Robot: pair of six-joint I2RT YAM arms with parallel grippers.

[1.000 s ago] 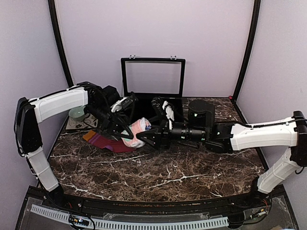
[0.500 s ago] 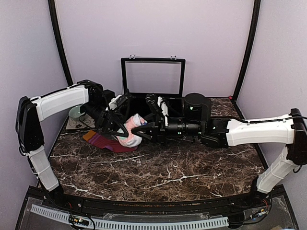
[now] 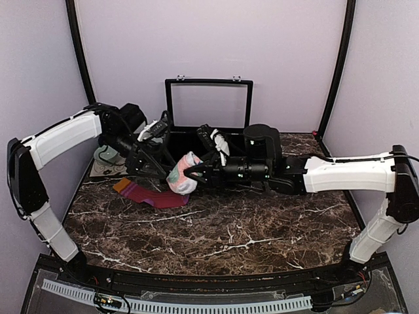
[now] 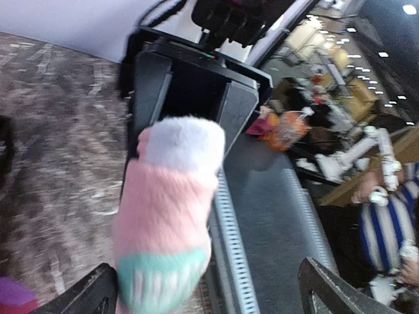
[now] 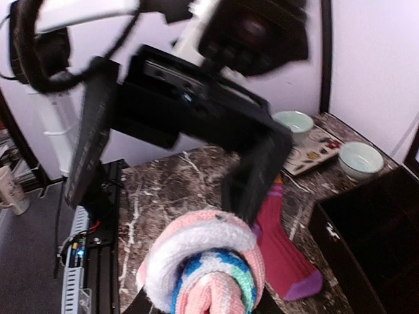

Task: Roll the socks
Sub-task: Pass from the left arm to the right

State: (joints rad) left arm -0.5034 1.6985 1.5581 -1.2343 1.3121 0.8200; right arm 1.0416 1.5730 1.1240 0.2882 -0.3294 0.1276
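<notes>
The salmon-pink sock (image 3: 182,174), rolled into a bundle with mint and white patches, hangs well above the table. My right gripper (image 3: 193,174) is shut on it from the right. In the right wrist view the bundle (image 5: 204,265) fills the space between the fingers, with white, blue and mint layers showing at its end. My left gripper (image 3: 159,163) stands open just left of the bundle. In the left wrist view the sock (image 4: 167,222) lies close to the left finger (image 4: 95,297), not gripped. The maroon sock (image 3: 149,195) with a purple toe lies flat on the marble.
A black case (image 3: 208,108) with its lid raised stands at the back centre. A mint bowl (image 3: 105,155) rests on a printed card at the back left; a second bowl (image 5: 357,157) shows in the right wrist view. The case's dark wall (image 5: 366,229) is close on the right.
My left gripper has opened, let go of the pink sock and drawn back to the left. My right gripper has closed on the bundle and carried it slightly left.
</notes>
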